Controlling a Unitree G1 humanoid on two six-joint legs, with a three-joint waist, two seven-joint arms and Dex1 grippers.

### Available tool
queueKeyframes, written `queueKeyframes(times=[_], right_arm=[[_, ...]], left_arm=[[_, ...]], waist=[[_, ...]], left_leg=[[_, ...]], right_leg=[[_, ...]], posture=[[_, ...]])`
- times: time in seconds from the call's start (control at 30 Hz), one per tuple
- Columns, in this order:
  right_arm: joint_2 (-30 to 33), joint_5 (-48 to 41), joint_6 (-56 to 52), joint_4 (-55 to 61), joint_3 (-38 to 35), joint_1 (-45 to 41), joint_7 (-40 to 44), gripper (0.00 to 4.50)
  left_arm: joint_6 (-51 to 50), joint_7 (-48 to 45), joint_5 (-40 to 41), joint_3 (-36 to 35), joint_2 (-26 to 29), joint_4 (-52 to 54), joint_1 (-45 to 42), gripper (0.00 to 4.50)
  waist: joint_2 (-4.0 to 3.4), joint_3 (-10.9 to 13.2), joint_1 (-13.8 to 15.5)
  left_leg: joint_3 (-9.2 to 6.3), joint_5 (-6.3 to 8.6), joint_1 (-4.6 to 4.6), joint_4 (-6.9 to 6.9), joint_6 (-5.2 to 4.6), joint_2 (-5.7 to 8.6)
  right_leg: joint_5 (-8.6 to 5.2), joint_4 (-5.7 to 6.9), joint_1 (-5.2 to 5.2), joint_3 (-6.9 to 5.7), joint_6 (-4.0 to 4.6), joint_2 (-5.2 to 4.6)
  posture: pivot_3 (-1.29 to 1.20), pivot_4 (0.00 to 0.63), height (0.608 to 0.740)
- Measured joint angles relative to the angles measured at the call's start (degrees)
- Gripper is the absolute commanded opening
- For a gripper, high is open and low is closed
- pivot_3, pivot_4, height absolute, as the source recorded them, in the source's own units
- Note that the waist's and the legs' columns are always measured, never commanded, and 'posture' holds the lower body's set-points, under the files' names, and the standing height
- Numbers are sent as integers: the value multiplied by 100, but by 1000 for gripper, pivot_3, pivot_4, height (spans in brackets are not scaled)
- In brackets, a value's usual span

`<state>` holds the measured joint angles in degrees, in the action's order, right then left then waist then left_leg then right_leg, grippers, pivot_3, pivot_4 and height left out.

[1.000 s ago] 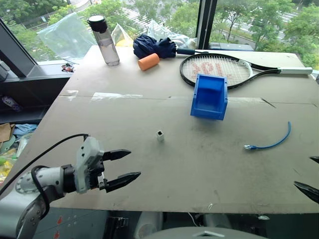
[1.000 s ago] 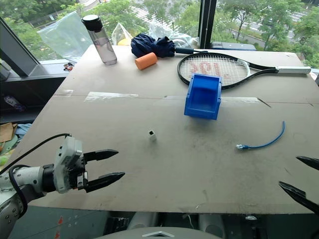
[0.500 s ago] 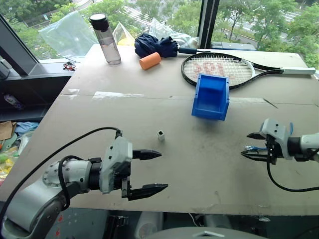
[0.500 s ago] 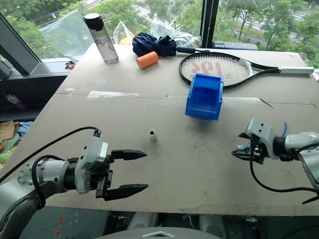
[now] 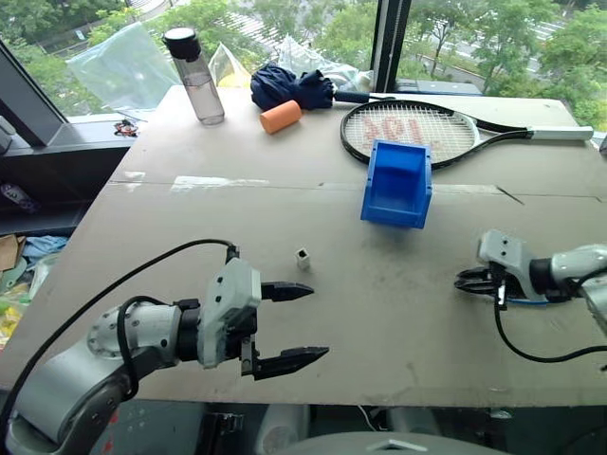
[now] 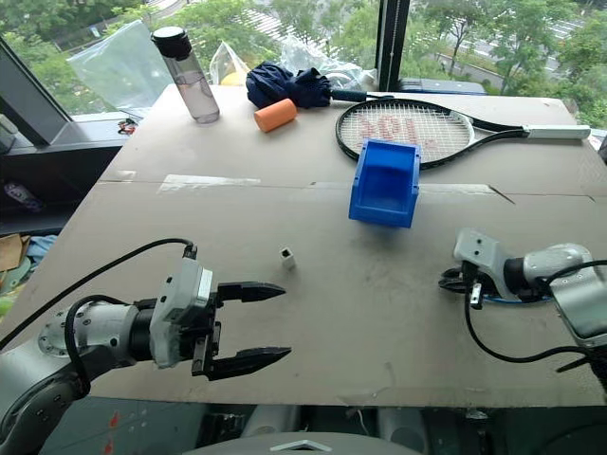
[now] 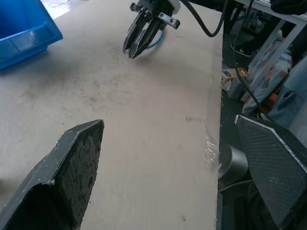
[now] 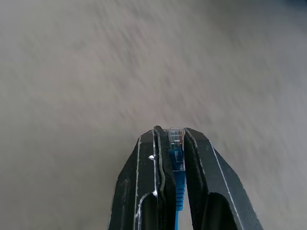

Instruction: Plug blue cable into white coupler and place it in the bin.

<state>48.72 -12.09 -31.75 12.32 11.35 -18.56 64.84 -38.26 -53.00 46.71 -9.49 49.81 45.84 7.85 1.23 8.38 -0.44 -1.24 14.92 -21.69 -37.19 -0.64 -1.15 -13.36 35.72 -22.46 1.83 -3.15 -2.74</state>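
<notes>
My right gripper [image 8: 173, 132] is shut on the clear plug of the blue cable [image 8: 176, 177], low over the table at the right [image 5: 465, 282]. A short stretch of that cable [image 6: 498, 300] shows under the right wrist. The white coupler [image 5: 303, 258] stands alone on the table's middle, a little beyond and left of my left gripper's upper finger. My left gripper [image 5: 318, 322] hovers near the front edge, open and empty, pointing right toward the right gripper [image 7: 135, 47]. The blue bin [image 5: 398, 183] sits farther back, its open front toward me.
A tennis racket [image 5: 413, 128] lies behind the bin. A water bottle [image 5: 194, 62], an orange cylinder [image 5: 283, 116] and a folded dark-blue umbrella [image 5: 289, 87] stand along the far edge. The table's front edge [image 5: 379, 403] runs just under both arms.
The right gripper came in from the right edge, reached the cable's plug end and shut on it. The left gripper shifted right toward the middle, still open.
</notes>
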Motion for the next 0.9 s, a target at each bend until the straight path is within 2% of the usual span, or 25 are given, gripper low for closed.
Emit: queueKeyframes(times=[0.17,0.2,0.23,0.27,0.3,0.37,0.43,0.5,0.53,0.57,0.7,0.77,0.83,0.9], right_arm=[[-1114,335,-496,232,938,-855,-598,45],[-1144,370,-549,230,1018,-901,-637,868],[-1158,421,-579,225,1095,-911,-661,1173],[-1161,430,-582,225,1108,-912,-664,1700],[-1165,438,-588,226,1126,-909,-668,1905],[-1057,416,-409,372,864,-507,-801,2935],[-887,259,-347,618,482,-108,-805,2935],[-489,-268,-315,1386,-722,1129,-712,2935],[-441,-358,-298,1536,-909,1365,-683,2935],[-390,-472,-199,1874,-1387,1990,-669,2935],[-671,-641,101,2667,-2708,4138,-741,2935],[-937,-632,233,2957,-3134,4935,-897,2935],[-1120,-633,303,3192,-3285,5187,-1094,2935],[-1313,-634,310,3491,-3267,5349,-1356,2997]], left_arm=[[-114,306,-215,359,19,-18,-307,4500],[-171,384,-235,396,28,-14,-365,4500],[-347,584,-227,492,38,28,-590,4500],[-371,613,-224,498,38,42,-622,4500],[-408,665,-221,512,43,72,-675,4500],[-1035,826,-241,998,194,-119,-1754,4500],[-1142,758,-348,1302,160,-406,-2189,4500],[-1007,488,-768,2130,-311,-1138,-3046,4500],[-951,434,-887,2261,-359,-1284,-3153,4500],[-827,342,-1152,2570,-538,-1619,-3427,4500],[-193,2,-2083,3452,-1018,-2735,-3974,4500],[192,-154,-2551,3825,-1292,-3334,-4107,4500],[582,-302,-2899,4053,-1478,-3802,-4174,4500],[992,-429,-3228,4197,-1720,-4344,-4241,3971]], waist=[[2,1,4],[2,1,41],[3,1,113],[3,1,118],[4,0,124],[10,-2,215],[-1,0,163],[5,-2,187],[9,-4,155],[7,-5,137],[1,-14,131],[1,-14,84],[7,-12,-23],[5,-13,-33]], left_leg=[[-22,0,-11,-1,1,5],[-24,-1,-13,-1,1,10],[-28,0,-16,-2,1,17],[-27,0,-16,-2,1,17],[-25,-1,-16,-2,1,19],[-48,-1,-20,-11,1,39],[-39,-1,-14,-11,1,50],[-47,-1,-19,-13,0,52],[-47,-1,-17,-11,0,50],[-51,-1,-17,-9,0,49],[-61,-1,-12,-6,-1,46],[-53,-1,-5,-9,-1,43],[-54,-1,-1,-11,-1,39],[-58,-1,3,-13,-1,39]], right_leg=[[0,6,-4,-16,1,2],[0,6,-6,-20,1,-5],[0,3,-7,-23,2,-13],[0,2,-7,-23,1,-13],[1,0,-6,-21,2,-16],[0,0,3,-39,1,-25],[-1,0,12,-26,-1,-30],[1,-3,15,-33,-6,-31],[2,-2,16,-32,-7,-29],[1,-1,17,-34,-10,-27],[-7,5,24,-42,-18,-21],[-14,7,24,-29,-26,-15],[-24,8,23,-24,-40,-12],[-24,12,23,-24,-40,-12]], posture=[[0,150,740],[0,150,740],[0,150,740],[0,150,740],[0,150,740],[0,150,740],[0,150,740],[0,150,740],[0,150,740],[0,150,740],[0,150,740],[0,150,740],[0,150,740],[0,150,740]])
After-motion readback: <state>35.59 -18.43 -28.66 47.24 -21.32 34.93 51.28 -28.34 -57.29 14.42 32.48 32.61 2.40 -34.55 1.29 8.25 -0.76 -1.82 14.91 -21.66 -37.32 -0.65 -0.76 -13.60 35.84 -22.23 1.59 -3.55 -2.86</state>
